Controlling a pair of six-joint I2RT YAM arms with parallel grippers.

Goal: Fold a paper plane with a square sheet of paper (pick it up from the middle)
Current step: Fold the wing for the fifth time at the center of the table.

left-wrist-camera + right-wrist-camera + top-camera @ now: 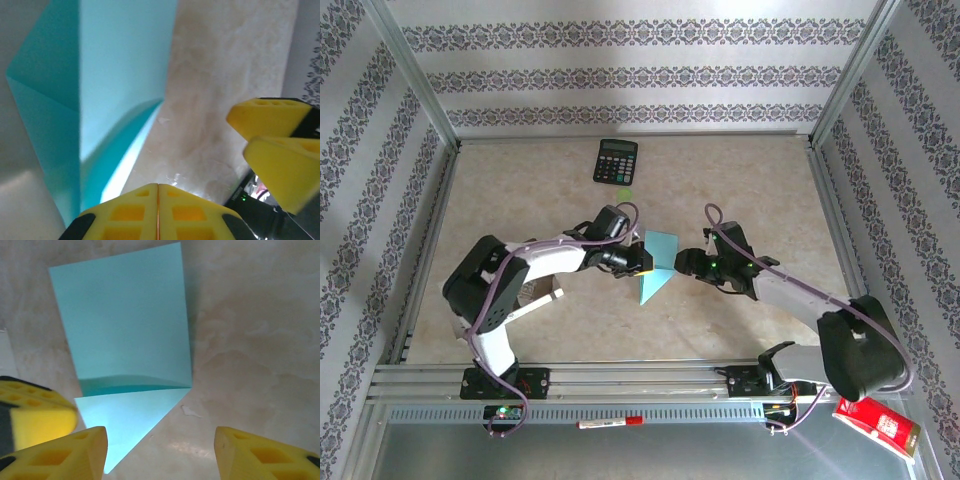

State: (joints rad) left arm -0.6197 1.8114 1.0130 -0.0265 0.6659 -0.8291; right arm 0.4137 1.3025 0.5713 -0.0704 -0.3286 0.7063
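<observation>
Your square sheet of paper (125, 315) lies on the table (540, 190) between the two arms, well apart from the calculator (616, 160); it is part-folded, one corner turned in as a triangular flap, with a low bulge along that crease where the fold is not pressed flat. Your left gripper (157, 205) is clenched, its yellow pads meeting with no gap, right at the sheet's edge; whether a sliver of paper is caught between them is hard to tell from the wrist view, so treat that as possible, not certain. Your right gripper (160, 457) is released, jaws wide, at the opposite side with the flap's tip near one finger; it holds nothing.

Expect the sheet to be very light, thin and limp; it will likely skate on the smooth tabletop if you push it from one side, and any stray pinch will leave a lasting crease. Take hold at a free edge, best where the bulge lifts the paper off the table; pin the rest down with the other gripper while you fold.
</observation>
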